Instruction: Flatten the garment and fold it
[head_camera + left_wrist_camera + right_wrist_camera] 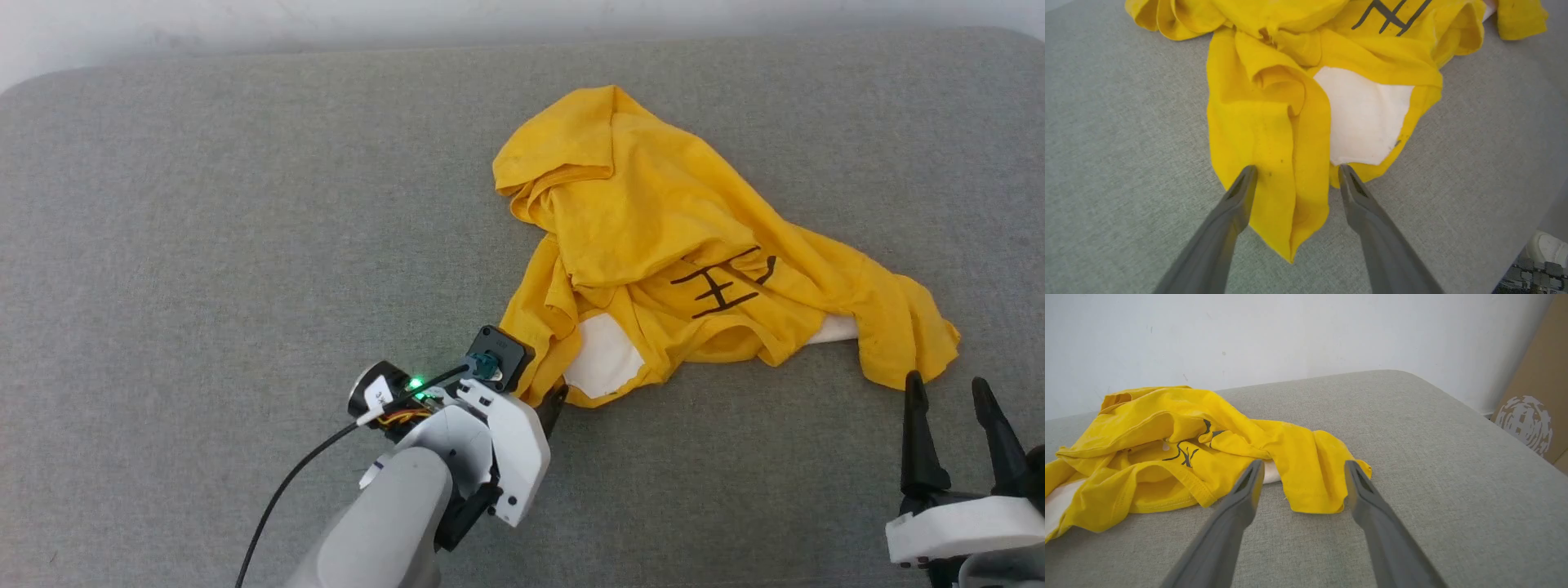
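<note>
Head view: the garment (653, 237) is lying crumpled on the grey cushion (204, 245). The left gripper (549, 408) is sitting at its near-left corner, and the right gripper (947, 382) just beside its near-right corner.

Left wrist view: the left gripper (1295, 168), spread wide, is straddling a yellow corner fold without clamping it.

Right wrist view: the right gripper (1302, 463), spread wide and empty, is pointing at the garment's hem corner.

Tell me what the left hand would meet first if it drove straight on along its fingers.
The yellow T-shirt: its near folded corner lies between the open fingers of the left hand, so cloth comes first, though the hand's height above it is unclear.
</note>
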